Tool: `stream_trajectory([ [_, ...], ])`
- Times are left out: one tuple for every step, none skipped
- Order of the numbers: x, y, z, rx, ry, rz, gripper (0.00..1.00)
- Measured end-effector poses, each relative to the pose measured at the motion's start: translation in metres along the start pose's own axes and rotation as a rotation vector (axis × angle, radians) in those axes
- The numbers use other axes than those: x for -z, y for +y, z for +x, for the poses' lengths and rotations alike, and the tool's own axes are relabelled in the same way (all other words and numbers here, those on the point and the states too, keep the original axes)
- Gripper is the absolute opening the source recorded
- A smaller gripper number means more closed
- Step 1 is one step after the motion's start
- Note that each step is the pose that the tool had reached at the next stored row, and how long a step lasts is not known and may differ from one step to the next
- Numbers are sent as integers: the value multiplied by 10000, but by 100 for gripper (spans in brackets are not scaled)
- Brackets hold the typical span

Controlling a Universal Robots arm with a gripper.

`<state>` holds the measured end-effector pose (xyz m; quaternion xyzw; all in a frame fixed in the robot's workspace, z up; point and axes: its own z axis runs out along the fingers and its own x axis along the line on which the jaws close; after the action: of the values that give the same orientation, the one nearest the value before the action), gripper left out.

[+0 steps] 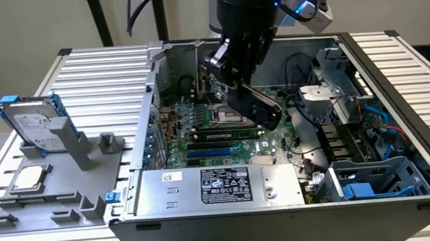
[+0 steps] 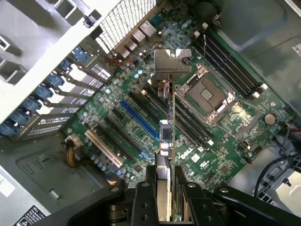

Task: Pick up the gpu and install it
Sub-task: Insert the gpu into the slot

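Above the motherboard (image 1: 225,132), inside the open PC case (image 1: 290,223), the gripper (image 1: 236,73) has its fingers clamped on the gpu (image 1: 256,109). Card is tilted and off the board, near the CPU socket (image 1: 223,117). Wrist view: gpu is edge-on, silver end bracket (image 2: 172,61) at the far end, blue expansion slot (image 2: 138,125) just beside. Hard drive (image 1: 35,122) and CPU chip (image 1: 29,178) are well apart from the motherboard, outside the case.

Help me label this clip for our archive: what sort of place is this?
Probably a robotics lab bench for PC assembly: an open computer case on a slatted metal table, a grey fixture holding a hard drive, and the gripper holding the gpu above the motherboard.
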<state>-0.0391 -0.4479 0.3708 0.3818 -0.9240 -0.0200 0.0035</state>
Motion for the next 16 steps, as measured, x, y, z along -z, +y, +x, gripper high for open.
stream_trajectory([
  [-2,0,0,180,7,-2,26],
  [-4,0,0,359,14,-3,26],
  [-7,0,0,545,21,-5,26],
  [-9,0,0,734,29,-7,26],
  [-11,0,0,904,35,-8,26],
  [-13,0,0,1083,43,-10,26],
  [-16,-1,0,1279,51,-11,26],
  [-18,-1,0,1460,58,-13,26],
  [-20,-1,0,1644,66,-15,26],
  [-22,-1,0,1825,72,-16,26],
  [-24,-1,0,1992,79,-18,26],
  [-27,-1,0,2189,86,-20,26],
  [-29,-1,0,2368,94,-22,26],
  [-31,-1,0,2548,101,-23,26],
  [-33,-1,0,2728,109,-24,26],
  [-35,-1,0,2907,116,-26,26],
])
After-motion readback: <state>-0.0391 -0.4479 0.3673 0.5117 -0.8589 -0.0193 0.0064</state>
